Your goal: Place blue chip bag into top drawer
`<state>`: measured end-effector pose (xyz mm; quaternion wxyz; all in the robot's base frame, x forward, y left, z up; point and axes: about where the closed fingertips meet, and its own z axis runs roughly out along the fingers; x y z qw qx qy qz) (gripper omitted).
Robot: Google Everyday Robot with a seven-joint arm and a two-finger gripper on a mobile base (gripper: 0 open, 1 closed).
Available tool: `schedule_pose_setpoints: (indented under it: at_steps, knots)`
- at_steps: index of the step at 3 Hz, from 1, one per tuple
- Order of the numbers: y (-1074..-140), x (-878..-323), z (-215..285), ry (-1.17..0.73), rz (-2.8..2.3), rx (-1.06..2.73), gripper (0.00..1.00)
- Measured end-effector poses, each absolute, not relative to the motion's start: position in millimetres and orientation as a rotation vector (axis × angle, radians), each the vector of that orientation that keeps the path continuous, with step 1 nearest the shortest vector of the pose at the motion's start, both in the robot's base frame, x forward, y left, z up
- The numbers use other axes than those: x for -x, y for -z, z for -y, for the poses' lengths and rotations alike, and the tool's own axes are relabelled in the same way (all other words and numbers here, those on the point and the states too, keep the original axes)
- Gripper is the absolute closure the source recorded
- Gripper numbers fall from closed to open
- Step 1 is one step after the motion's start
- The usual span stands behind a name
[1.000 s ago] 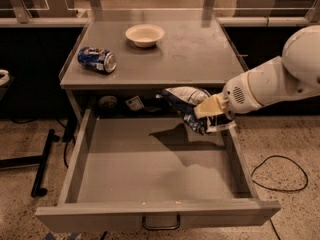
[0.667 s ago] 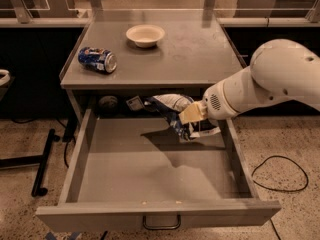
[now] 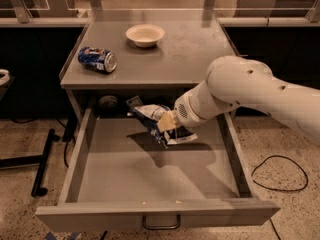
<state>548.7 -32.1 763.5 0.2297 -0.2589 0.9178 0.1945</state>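
Observation:
The top drawer (image 3: 100,181) is pulled wide open at the front of the grey cabinet, with a small pull handle (image 3: 161,223) on its front. My gripper (image 3: 166,123) reaches in from the right on the white arm (image 3: 240,91) and is shut on the blue chip bag (image 3: 150,115). The crumpled blue and white bag hangs above the back middle of the drawer floor, clear of it. Its shadow falls on the drawer bottom below.
A blue soda can (image 3: 97,59) lies on its side on the cabinet top (image 3: 190,59) at the left. A white bowl (image 3: 145,35) stands at the back of it. A black cable (image 3: 280,176) lies on the floor at the right, and a black stand leg (image 3: 42,164) at the left.
My arm has swung left and further over the drawer, carrying the chip bag from the drawer's right side toward its back middle. The bag stays in the gripper.

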Motion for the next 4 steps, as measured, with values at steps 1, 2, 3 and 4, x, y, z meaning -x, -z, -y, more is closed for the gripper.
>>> schedule_pose_setpoints:
  at_steps: [1, 2, 3, 4]
  knots:
    - [-744.8, -555.6, 18.7, -0.51, -2.578, 0.759, 0.81]
    - [-728.3, -563.5, 15.6, -0.481, -2.632, 0.775, 0.59]
    - [-715.4, -568.5, 24.4, -0.475, -2.682, 0.745, 0.34]
    - [-707.8, -570.1, 27.1, -0.458, -2.714, 0.742, 0.12]
